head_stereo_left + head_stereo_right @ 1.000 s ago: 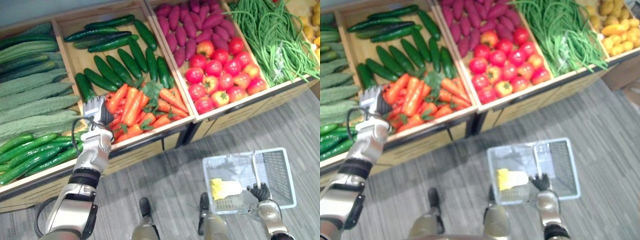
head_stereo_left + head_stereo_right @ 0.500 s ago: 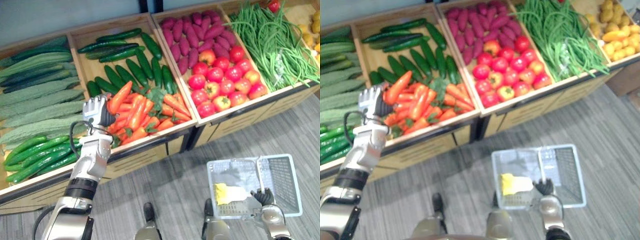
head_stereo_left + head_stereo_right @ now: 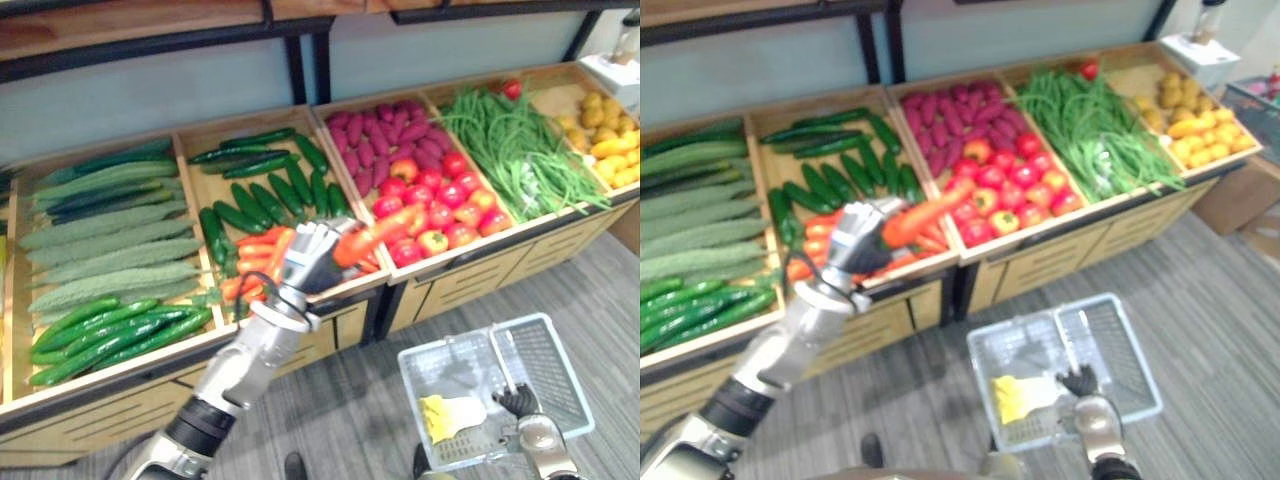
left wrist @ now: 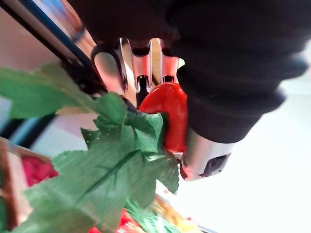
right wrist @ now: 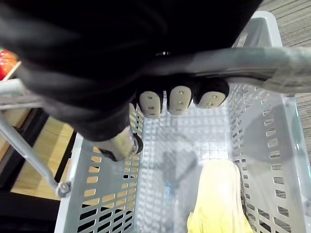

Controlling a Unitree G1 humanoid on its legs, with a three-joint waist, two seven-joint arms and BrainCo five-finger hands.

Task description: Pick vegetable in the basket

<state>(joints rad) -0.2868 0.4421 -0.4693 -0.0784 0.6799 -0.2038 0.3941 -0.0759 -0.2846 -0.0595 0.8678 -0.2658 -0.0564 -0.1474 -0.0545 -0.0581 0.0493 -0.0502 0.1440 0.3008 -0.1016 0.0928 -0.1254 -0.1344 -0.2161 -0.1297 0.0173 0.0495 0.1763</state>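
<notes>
1. Gripping the handle (image 5: 243, 60) of the basket (image 3: 548, 368), the right hand (image 3: 518, 402) is curled round the bar, low on the robot's right and over the grey floor. A yellow item (image 3: 447, 416) lies in the basket's left half, and the right half is bare.
2. Farther out and to the left, the left hand (image 3: 308, 262) is clenched round the leafy end of a carrot (image 3: 385, 230) and holds it up clear of the other carrots (image 3: 250, 255) in their bin. In the left wrist view the fingers (image 4: 109, 68) wrap over the orange root, with the green leaves (image 4: 112, 170) spilling out beside them.
3. The carrot's long axis runs from the hand out toward the robot's right. It is close to level, with the tip over the near edge of the tomatoes (image 3: 440, 200).
4. The basket lies to the right of the carrot, lower and nearer the robot, well apart from it, so the tip already points to that side. The right hand is nearer the basket but is taken up with the handle. The drop therefore looks to fall to the left arm, swinging across to the right and down. The bare half seems the easier target, with the carrot going in tip first.
5. Farthest back lie the cucumbers (image 3: 260, 200), purple sweet potatoes (image 3: 370, 150) and green beans (image 3: 510, 150).
</notes>
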